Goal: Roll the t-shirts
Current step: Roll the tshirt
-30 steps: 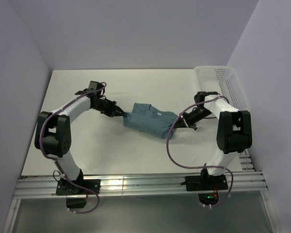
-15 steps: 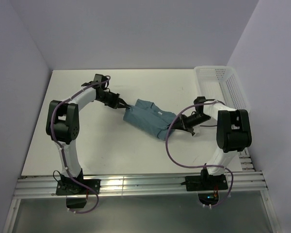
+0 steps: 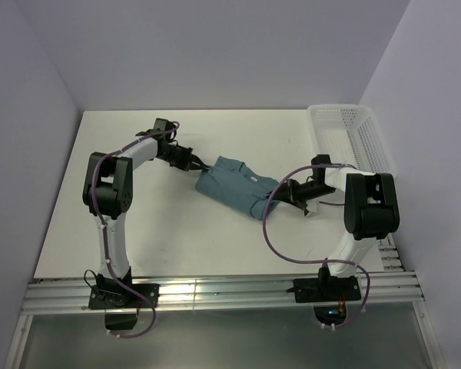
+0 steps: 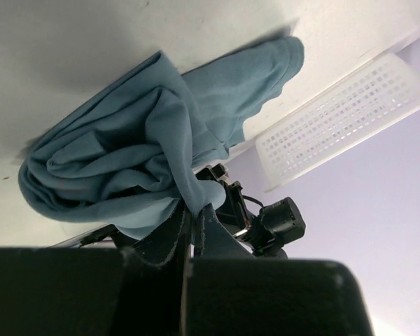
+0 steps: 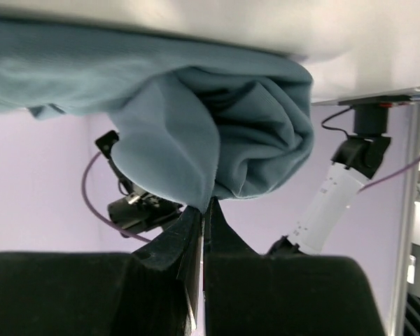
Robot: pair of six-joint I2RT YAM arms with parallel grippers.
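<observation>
The teal-blue t-shirt [image 3: 234,188] lies bunched and partly rolled in the middle of the white table, stretched between both arms. My left gripper [image 3: 197,167] is shut on the t-shirt's left end; the left wrist view shows the cloth [image 4: 147,154] pinched between the black fingers [image 4: 169,234]. My right gripper [image 3: 275,201] is shut on the right end. In the right wrist view the folded cloth [image 5: 217,140] hangs from the closed fingertips [image 5: 189,224].
A white mesh basket [image 3: 352,138] stands at the table's back right corner, close behind the right arm. The basket's mesh wall [image 4: 343,115] also shows in the left wrist view. Purple cables loop off both arms.
The left arm has folded in and swung toward the back, carrying the t-shirt's left end slightly lower and to the right. The right gripper shifted a little lower, still gripping.
</observation>
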